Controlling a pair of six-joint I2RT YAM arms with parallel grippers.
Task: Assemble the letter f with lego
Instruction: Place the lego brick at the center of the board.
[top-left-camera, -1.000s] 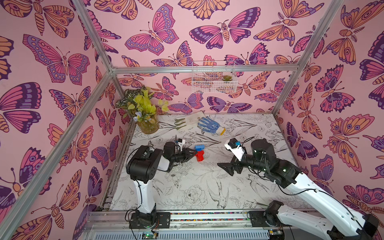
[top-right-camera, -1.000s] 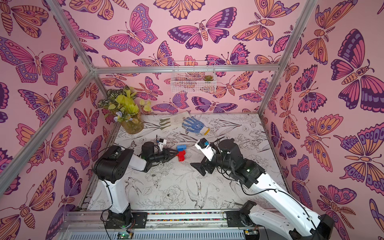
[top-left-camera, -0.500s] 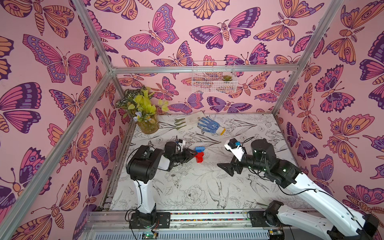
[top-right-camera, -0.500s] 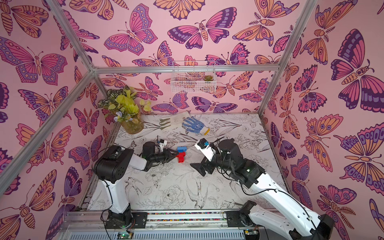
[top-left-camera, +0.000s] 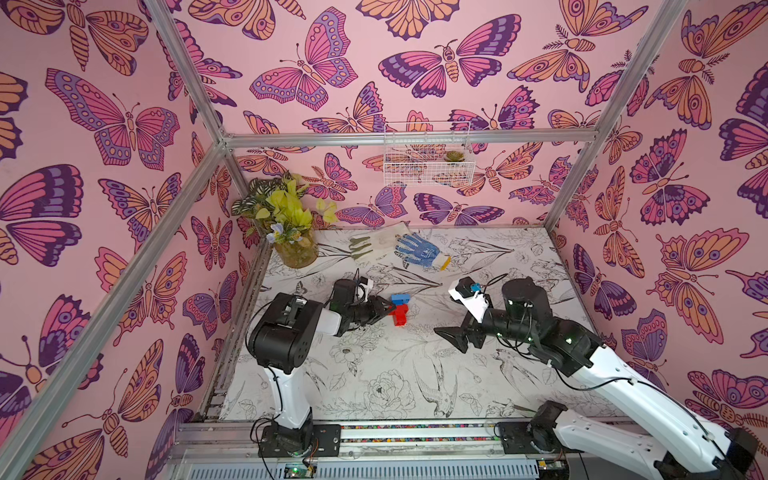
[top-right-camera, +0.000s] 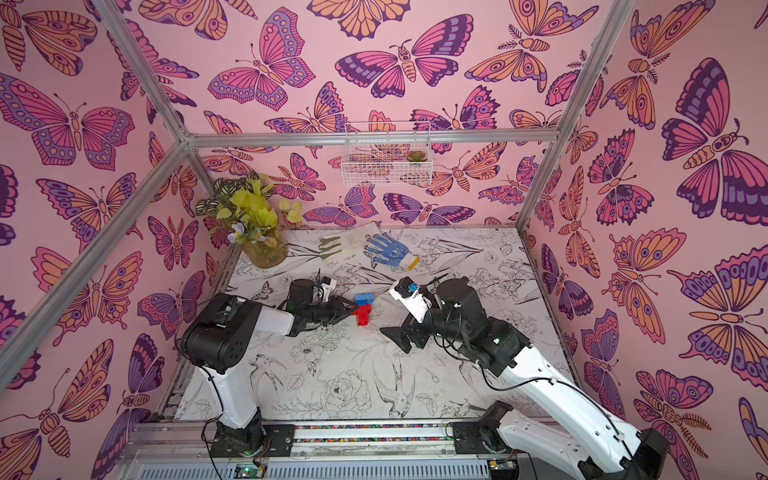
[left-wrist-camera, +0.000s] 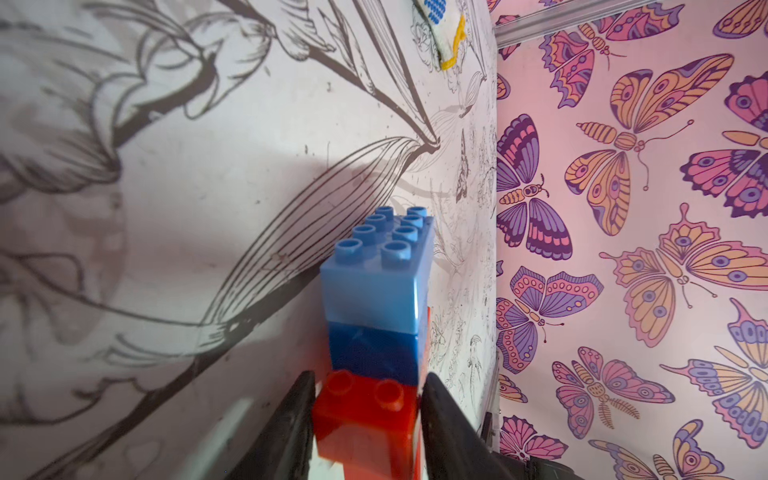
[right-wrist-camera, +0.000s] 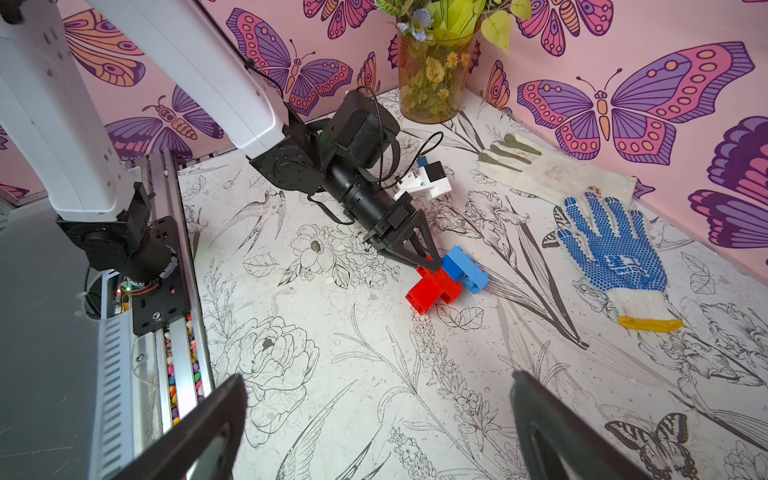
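The letter f (top-left-camera: 400, 309) lies flat on the table (top-left-camera: 374, 374), left of centre, with its blue bar at the far end and its red stem at the near end. The left gripper (left-wrist-camera: 368, 386) reaches in from the left. Its jaws flank the red side stub, hard against both faces; whether they clamp it cannot be told. The right gripper (right-wrist-camera: 374, 382) hangs to the right, well apart, jaws spread wide and holding nothing.

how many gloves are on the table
2. A white glove with dark green fingertips lies at the back of the table, near the plant vase. A blue dotted glove lies right beside it. No others show in any view.
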